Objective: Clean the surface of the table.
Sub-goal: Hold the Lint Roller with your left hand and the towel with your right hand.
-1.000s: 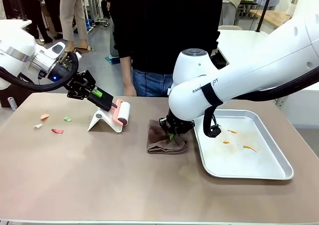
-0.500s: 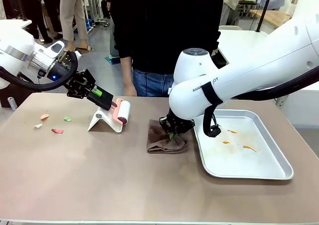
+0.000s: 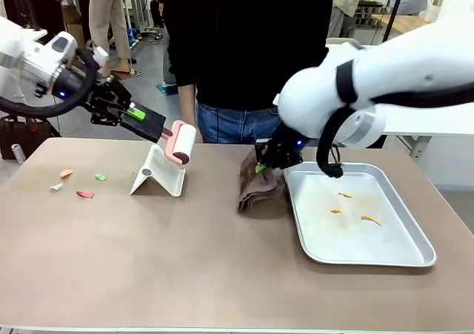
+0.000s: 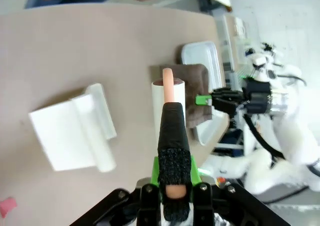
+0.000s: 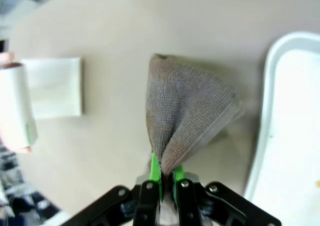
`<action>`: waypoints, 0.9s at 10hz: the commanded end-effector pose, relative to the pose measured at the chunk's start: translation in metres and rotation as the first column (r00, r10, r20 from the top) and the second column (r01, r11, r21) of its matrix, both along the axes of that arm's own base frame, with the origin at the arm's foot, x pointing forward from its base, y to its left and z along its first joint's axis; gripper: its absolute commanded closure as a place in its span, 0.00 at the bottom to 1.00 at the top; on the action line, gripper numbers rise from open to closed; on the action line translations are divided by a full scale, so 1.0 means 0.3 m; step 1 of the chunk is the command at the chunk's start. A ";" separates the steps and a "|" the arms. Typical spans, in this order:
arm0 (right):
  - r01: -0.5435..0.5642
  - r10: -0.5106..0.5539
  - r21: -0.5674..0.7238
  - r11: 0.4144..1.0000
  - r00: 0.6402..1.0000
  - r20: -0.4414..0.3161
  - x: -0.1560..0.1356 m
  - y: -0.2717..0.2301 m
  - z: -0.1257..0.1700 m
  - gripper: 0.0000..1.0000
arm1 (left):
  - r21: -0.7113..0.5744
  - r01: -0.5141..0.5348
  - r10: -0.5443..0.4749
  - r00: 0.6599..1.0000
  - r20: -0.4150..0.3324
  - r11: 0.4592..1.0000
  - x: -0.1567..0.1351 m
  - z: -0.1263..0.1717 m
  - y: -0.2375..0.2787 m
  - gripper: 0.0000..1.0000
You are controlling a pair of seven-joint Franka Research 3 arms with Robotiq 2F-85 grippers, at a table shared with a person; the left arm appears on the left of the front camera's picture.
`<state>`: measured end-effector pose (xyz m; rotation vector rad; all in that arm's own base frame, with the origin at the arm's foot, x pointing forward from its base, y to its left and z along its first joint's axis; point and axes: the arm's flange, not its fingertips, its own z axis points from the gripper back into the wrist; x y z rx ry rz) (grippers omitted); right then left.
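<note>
In the front view, the table [image 3: 185, 275] lies flat with its long axis running side to side. One long edge faces the robot and the other faces the person [image 3: 244, 52]. Both arms have come up within the last second. The left gripper [image 3: 144, 123], pinching the black handle of the lint roller [image 3: 183, 143], has lifted it clear of the white stand [image 3: 159, 180], which remains on the table. The right gripper [image 3: 270, 160], clamped on the brown cloth [image 3: 261, 187], has pulled it up out of its flat heap. The cloth now hangs just beside the left rim of the tray [image 3: 370, 261], and whether its lower edge touches the table is unclear. Both tools look picked up, but cleaning has probably not begun: the coloured scraps [image 3: 85, 195] lie untouched near the table's left end (orange smears sit in the tray too).

In the left wrist view, the green pads press on either side of the handle. The roller's white drum points away over the table top, with the stand below and to the left of it and the cloth beyond.

In the right wrist view, the jaws are squeezed together on a gathered fold of cloth, which fans out over the table between the stand and the tray's rim.
</note>
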<state>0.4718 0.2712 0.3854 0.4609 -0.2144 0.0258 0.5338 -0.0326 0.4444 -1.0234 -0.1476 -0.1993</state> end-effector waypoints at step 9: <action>-0.314 0.169 0.702 0.640 0.948 0.270 -0.511 -0.745 0.133 1.00 | -0.488 0.076 -0.077 0.997 0.018 0.869 -0.409 0.055 0.707 1.00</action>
